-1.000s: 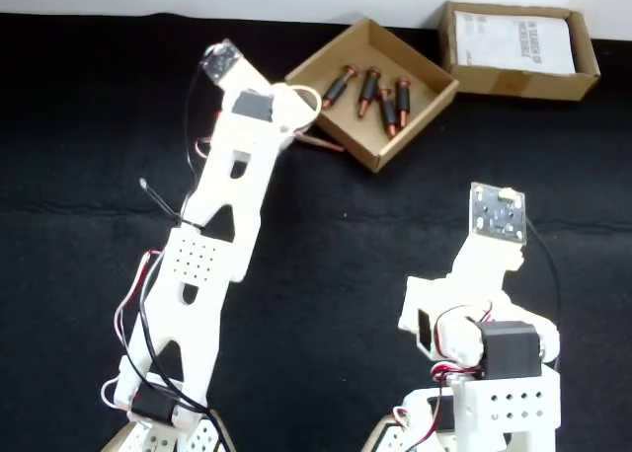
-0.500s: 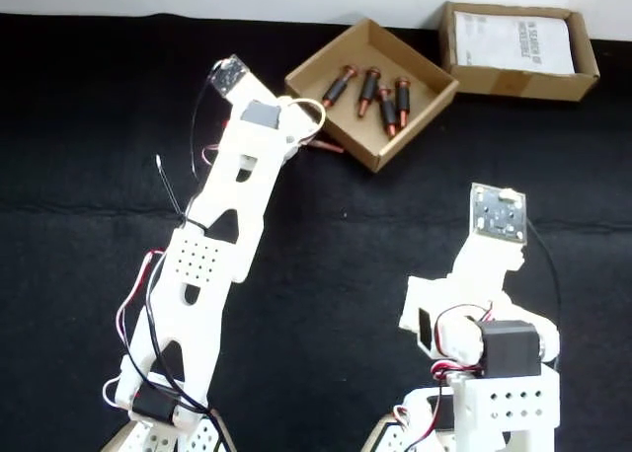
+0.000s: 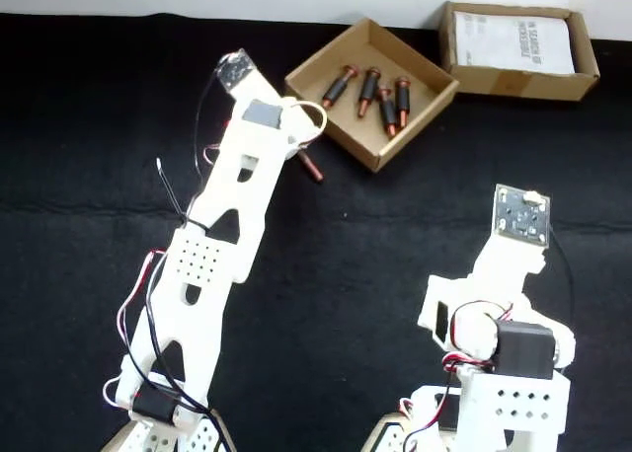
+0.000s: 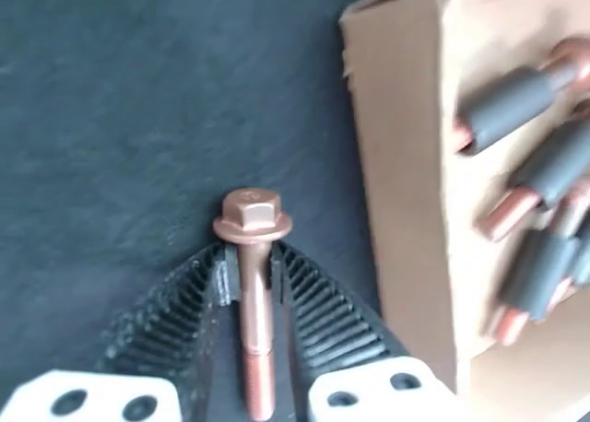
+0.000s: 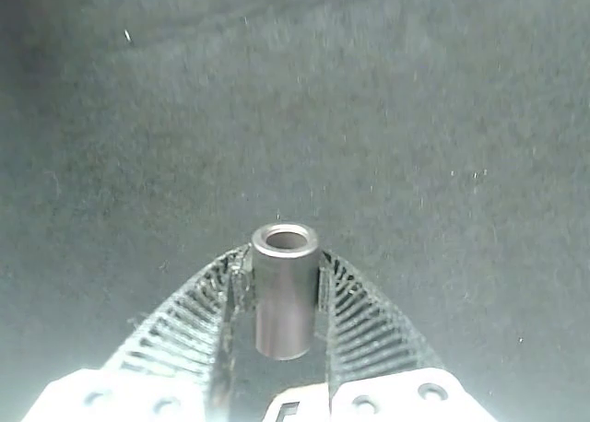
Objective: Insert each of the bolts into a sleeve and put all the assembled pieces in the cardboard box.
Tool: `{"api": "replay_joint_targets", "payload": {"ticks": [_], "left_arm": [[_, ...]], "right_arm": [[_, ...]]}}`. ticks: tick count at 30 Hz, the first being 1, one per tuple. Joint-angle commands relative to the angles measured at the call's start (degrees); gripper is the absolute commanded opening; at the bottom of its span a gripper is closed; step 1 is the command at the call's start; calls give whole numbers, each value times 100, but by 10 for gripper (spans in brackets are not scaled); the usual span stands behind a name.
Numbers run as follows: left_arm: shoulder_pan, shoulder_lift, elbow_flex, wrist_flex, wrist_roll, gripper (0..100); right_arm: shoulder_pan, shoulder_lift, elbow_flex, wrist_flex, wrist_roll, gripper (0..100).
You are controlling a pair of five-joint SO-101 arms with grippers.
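**High view.** The cardboard box (image 3: pixel 346 139) stands open near the far edge of the table (image 3: pixel 89 225), turned corner-on. It holds four assembled pieces (image 3: pixel 368 90), each a bolt seated in a dark sleeve, lying side by side on the box floor. A second box (image 3: pixel 513 85) sits at the far right corner of the table and holds a printed sheet (image 3: pixel 513 39). The left arm (image 3: pixel 212 255) extends from the near edge to the near-left wall of the cardboard box. A bare copper bolt (image 3: pixel 311 166) projects from under its wrist, just outside that wall and over the black cloth. The right arm (image 3: pixel 499 324) stands folded at the near right of the table.

**Left wrist view.** The left gripper (image 4: pixel 251 256) is closed narrowly on the bolt (image 4: pixel 254 293), with both ribbed jaws against the shank. The hex head stands clear beyond the fingertips. The cardboard box (image 4: pixel 396 164) lies just beside it. The pieces inside (image 4: pixel 516 95) are blurred; at least three can be made out.

**Right wrist view.** The right gripper (image 5: pixel 286 261) clamps an empty grey sleeve (image 5: pixel 285 293) between its jaws. The open bore faces outward, above bare cloth.
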Motion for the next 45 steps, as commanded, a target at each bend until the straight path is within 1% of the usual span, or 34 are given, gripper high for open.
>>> {"api": "replay_joint_targets", "payload": {"ticks": [1,5,8,10,13,18,23,27,38,42,45], "left_arm": [[277,-479,-708,721,-624,9],[585,-620,-1578,1697,-1512,9],[699,-620,-2308,2295,-1908,9],[708,-646,-2501,2497,-2101,9],[673,-813,-2457,2567,-2321,9],[611,-1262,-2457,2620,-2725,9],[602,-1947,-2431,2629,-3745,9],[593,-2510,-2431,2655,-4316,9],[585,-3890,-2422,2664,-5029,9],[409,-4532,-2343,2664,-5231,9],[259,-5130,-1868,2673,-5275,9]], "right_arm": [[66,-119,-13,-330,53,6],[57,-119,-4,-831,26,6],[57,-119,4,-1244,18,6],[57,-110,4,-1525,18,6],[48,-110,84,-1965,26,6],[40,-110,699,-2897,26,6],[-22,-119,1209,-3802,18,6],[-488,-119,1297,-4215,9,6],[-1675,-119,1305,-5130,18,6],[-1895,-119,1305,-5376,35,6],[-1938,-119,1279,-5420,35,6]]}}
